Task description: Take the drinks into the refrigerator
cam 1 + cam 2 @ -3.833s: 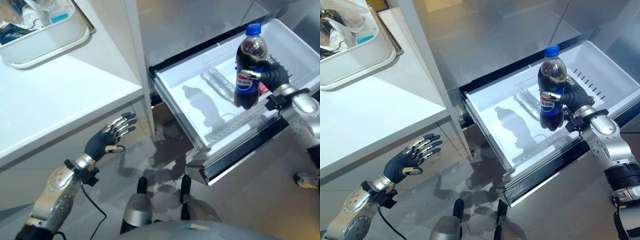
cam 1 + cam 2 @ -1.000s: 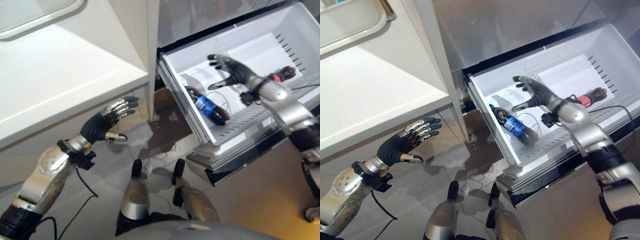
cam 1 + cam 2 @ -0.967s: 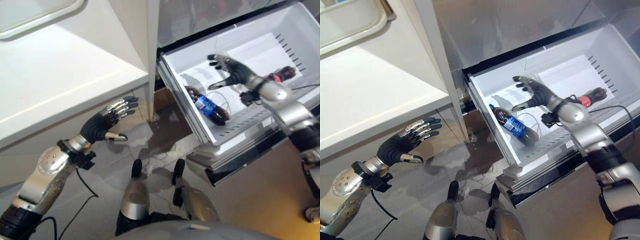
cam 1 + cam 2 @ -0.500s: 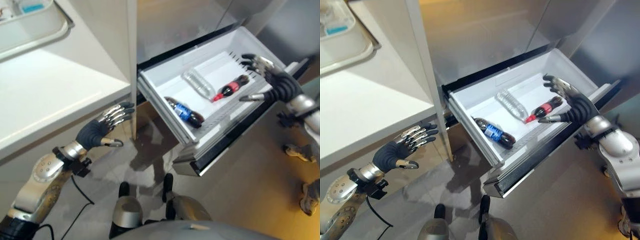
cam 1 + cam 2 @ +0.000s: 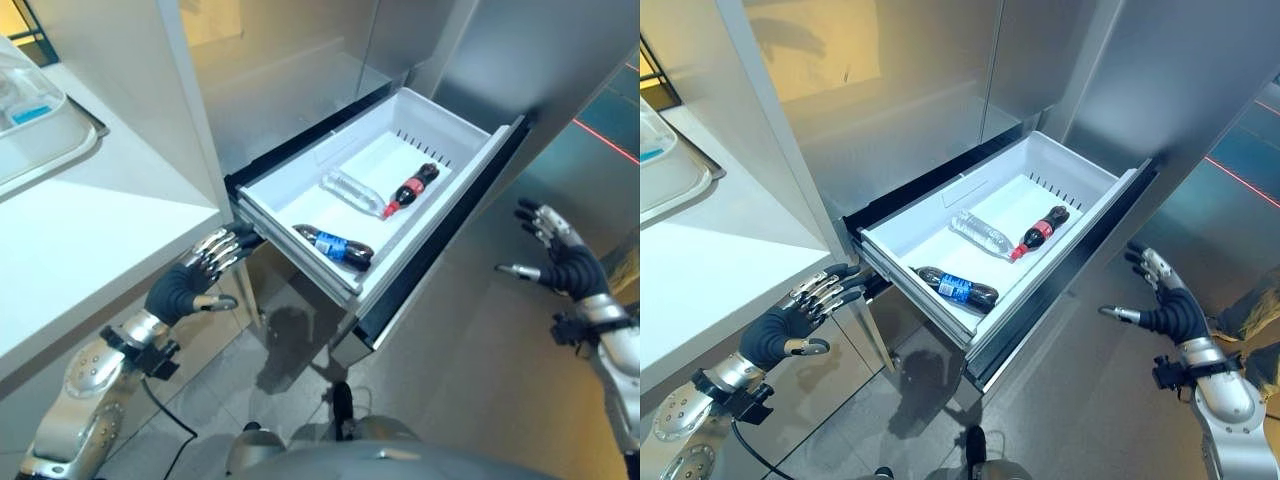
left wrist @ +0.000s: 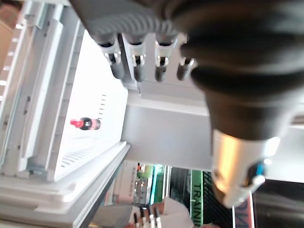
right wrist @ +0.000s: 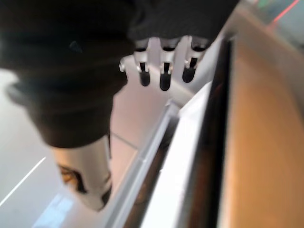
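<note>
Presently, the white plastic refrigerator drawer (image 5: 455, 118) stands pulled out from the steel-fronted refrigerator (image 5: 940, 90), and three drinks lie flat on its floor. The dark cola bottle with the blue label (image 5: 334, 246) lies nearest the drawer's front-left corner, its long axis running roughly along the left wall, blue cap end toward the refrigerator, base toward the drawer front. The clear plastic water bottle (image 5: 353, 192) lies in the middle, its axis about parallel to the first. The dark cola bottle with the red label and red cap (image 5: 410, 188) lies just beside the clear one, near touching at the cap, long axis crossing the other way: cap toward the clear bottle, base toward the drawer's far right corner.

The right hand (image 5: 563, 262) hangs in open air out past the drawer front, well apart from it, fingers spread straight, thumb out, holding nothing. The left hand (image 5: 190, 284) sits low by the drawer's left rear corner, below the white countertop (image 5: 90, 240), fingers extended loosely, thumb apart, empty. A white tray (image 5: 45, 135) rests on the countertop at the far left.
</note>
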Robot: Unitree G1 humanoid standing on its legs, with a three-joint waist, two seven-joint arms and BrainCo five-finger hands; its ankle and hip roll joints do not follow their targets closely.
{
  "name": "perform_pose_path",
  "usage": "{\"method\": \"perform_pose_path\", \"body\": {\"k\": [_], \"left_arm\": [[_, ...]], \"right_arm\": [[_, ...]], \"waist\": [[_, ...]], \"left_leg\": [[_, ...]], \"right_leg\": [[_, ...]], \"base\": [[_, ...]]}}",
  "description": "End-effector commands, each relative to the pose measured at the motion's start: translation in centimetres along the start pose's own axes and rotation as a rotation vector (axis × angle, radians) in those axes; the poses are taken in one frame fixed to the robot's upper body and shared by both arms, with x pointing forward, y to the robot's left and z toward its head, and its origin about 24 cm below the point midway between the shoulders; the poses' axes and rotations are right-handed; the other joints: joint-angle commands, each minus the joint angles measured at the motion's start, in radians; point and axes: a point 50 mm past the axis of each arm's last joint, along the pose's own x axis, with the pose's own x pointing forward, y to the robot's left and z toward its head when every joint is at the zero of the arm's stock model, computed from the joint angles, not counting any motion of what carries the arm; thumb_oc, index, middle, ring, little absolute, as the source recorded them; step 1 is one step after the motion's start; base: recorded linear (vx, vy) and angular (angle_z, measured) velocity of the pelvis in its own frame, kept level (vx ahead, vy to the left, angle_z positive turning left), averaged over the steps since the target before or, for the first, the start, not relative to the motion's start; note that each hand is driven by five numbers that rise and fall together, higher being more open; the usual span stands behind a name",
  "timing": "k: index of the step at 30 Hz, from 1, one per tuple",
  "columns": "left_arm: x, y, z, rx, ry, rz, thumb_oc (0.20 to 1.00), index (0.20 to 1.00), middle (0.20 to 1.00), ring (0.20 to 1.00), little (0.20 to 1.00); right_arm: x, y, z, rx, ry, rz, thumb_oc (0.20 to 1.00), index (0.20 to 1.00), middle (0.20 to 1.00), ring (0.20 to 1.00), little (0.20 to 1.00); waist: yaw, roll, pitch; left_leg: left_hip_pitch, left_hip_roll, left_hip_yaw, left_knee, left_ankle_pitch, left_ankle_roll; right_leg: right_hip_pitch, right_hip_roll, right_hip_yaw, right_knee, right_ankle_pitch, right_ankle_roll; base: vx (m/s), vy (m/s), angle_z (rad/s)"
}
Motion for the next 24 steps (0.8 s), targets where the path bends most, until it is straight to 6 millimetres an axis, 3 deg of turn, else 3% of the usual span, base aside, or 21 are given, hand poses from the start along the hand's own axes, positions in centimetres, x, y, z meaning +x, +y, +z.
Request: {"method": "perform_pose_path", "body": {"k": [1, 7, 8, 10, 11, 16, 19, 24], "left_arm": [[-0.3, 0.1, 1.3, 0.064, -0.075, -0.009, 1.000, 1.000, 1.000, 1.000, 1.000], [-0.2, -0.1, 1.2, 0.076, -0.073, -0.020, 1.000, 1.000, 1.000, 1.000, 1.000], [-0.1, -0.1, 1.2, 0.079, -0.076, -0.023, 1.000, 1.000, 1.000, 1.000, 1.000], [0.0, -0.2, 1.1, 0.077, -0.077, -0.025, 1.000, 1.000, 1.000, 1.000, 1.000], [0.1, -0.2, 1.1, 0.076, -0.078, -0.023, 1.000, 1.000, 1.000, 1.000, 1.000], [0.7, -0.4, 0.7, 0.065, -0.086, -0.027, 1.000, 1.000, 1.000, 1.000, 1.000], [0.8, -0.5, 0.6, 0.055, -0.085, -0.029, 1.000, 1.000, 1.000, 1.000, 1.000], [1.5, -0.8, 0.3, 0.022, -0.093, -0.055, 1.000, 1.000, 1.000, 1.000, 1.000]], "right_arm": [[0.8, -1.0, 1.6, -0.041, -0.114, -0.056, 1.000, 1.000, 1.000, 1.000, 1.000], [0.1, 0.3, -1.6, -0.050, 0.031, -0.020, 1.000, 1.000, 1.000, 1.000, 1.000], [-0.2, 1.0, -2.9, -0.024, 0.089, -0.006, 0.909, 0.909, 0.909, 0.909, 0.909], [-0.4, 2.1, -3.9, 0.026, 0.125, 0.016, 0.278, 0.278, 0.278, 0.278, 0.278], [-0.4, 2.7, -4.1, 0.031, 0.134, 0.043, 0.200, 0.200, 0.200, 0.200, 0.200], [0.5, 5.6, -5.5, 0.058, 0.184, 0.142, 0.200, 0.200, 0.200, 0.200, 0.200], [1.2, 6.2, -5.7, 0.056, 0.191, 0.155, 0.200, 0.200, 0.200, 0.200, 0.200], [4.1, 8.1, -5.0, 0.015, 0.149, 0.223, 0.200, 0.200, 0.200, 0.200, 0.200]], "waist": [[0.001, 0.003, -0.002], [-0.011, 0.015, -0.005], [-0.013, 0.018, -0.006], [-0.013, 0.020, -0.006], [-0.013, 0.020, -0.005], [0.006, 0.031, -0.006], [0.012, 0.032, -0.004], [0.052, 0.043, 0.000]], "left_leg": [[-0.020, -0.018, -0.047, 0.042, -0.100, 0.070], [-0.017, -0.023, -0.031, 0.041, -0.099, 0.071], [-0.015, -0.024, -0.030, 0.040, -0.099, 0.071], [-0.013, -0.024, -0.029, 0.038, -0.098, 0.070], [-0.012, -0.025, -0.031, 0.037, -0.098, 0.069], [-0.009, -0.026, -0.040, 0.034, -0.095, 0.068], [-0.007, -0.027, -0.043, 0.034, -0.095, 0.068], [-0.006, -0.028, -0.061, 0.034, -0.092, 0.066]], "right_leg": [[-0.032, -0.111, -0.031, 0.143, -0.061, 0.147], [-0.037, -0.112, -0.014, 0.136, -0.055, 0.150], [-0.038, -0.112, -0.011, 0.136, -0.054, 0.150], [-0.038, -0.115, -0.013, 0.137, -0.054, 0.151], [-0.037, -0.116, -0.013, 0.137, -0.054, 0.151], [-0.028, -0.121, -0.025, 0.137, -0.057, 0.149], [-0.025, -0.123, -0.028, 0.137, -0.059, 0.148], [-0.011, -0.129, -0.048, 0.137, -0.065, 0.145]], "base": [[-0.01, 0.034, -0.16], [-0.02, 0.019, -0.07], [0.00, 0.005, -0.05], [-0.01, 0.003, -0.15], [-0.01, 0.000, -0.17], [0.00, 0.000, -0.02], [0.00, -0.008, 0.03], [0.00, -0.007, 0.02]]}}
